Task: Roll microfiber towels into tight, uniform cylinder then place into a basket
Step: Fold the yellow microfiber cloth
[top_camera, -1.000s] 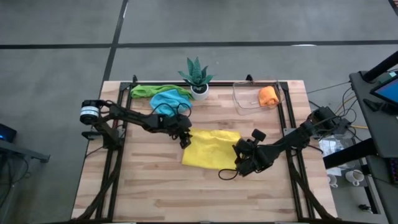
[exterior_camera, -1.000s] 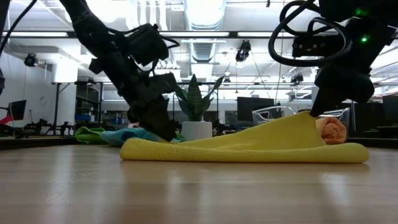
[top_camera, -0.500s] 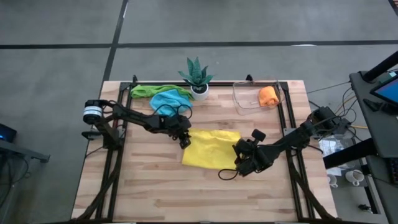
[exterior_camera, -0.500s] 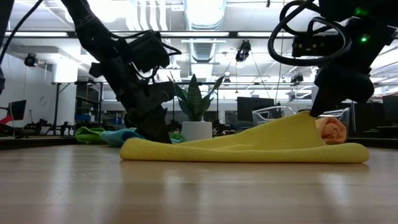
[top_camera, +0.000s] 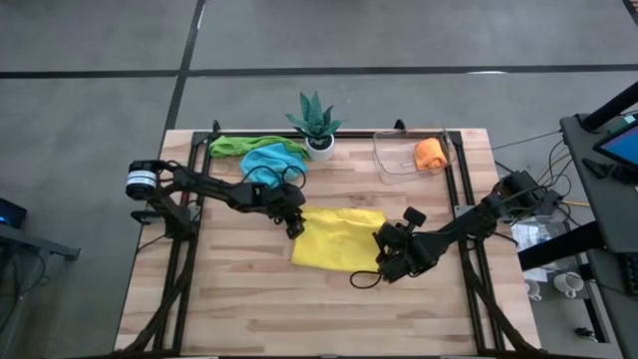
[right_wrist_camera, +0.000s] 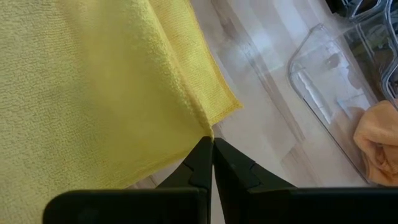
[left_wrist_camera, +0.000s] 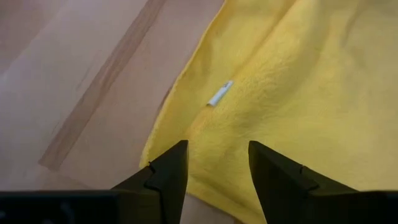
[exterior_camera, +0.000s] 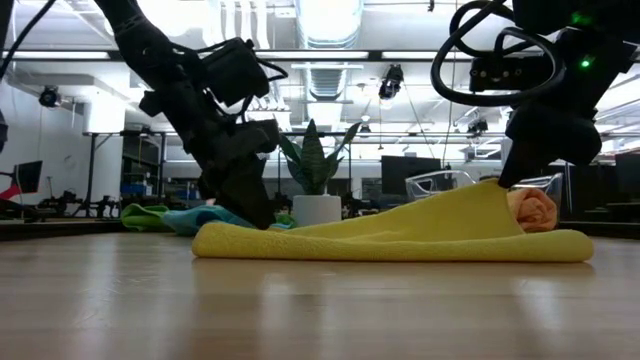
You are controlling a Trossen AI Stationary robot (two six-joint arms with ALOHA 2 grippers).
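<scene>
While right fingers [right_wrist_camera: 212, 163] pinch one yellow towel [top_camera: 337, 238], left fingers [left_wrist_camera: 214, 180] spread, one orange roll [top_camera: 430, 153] in basket [top_camera: 391, 158]

We see the yellow microfiber towel [top_camera: 337, 237] mid-table, the clear plastic basket [top_camera: 399, 162] behind it to the right holding an orange rolled towel [top_camera: 430, 153], and the spiky potted plant [top_camera: 317, 124] left of the basket.

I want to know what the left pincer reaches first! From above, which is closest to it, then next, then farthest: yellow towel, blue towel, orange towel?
From the left pincer:
1. Yellow towel, right beside it.
2. Blue towel, behind it by the plant.
3. Orange towel, in the clear basket at the far right corner.
</scene>
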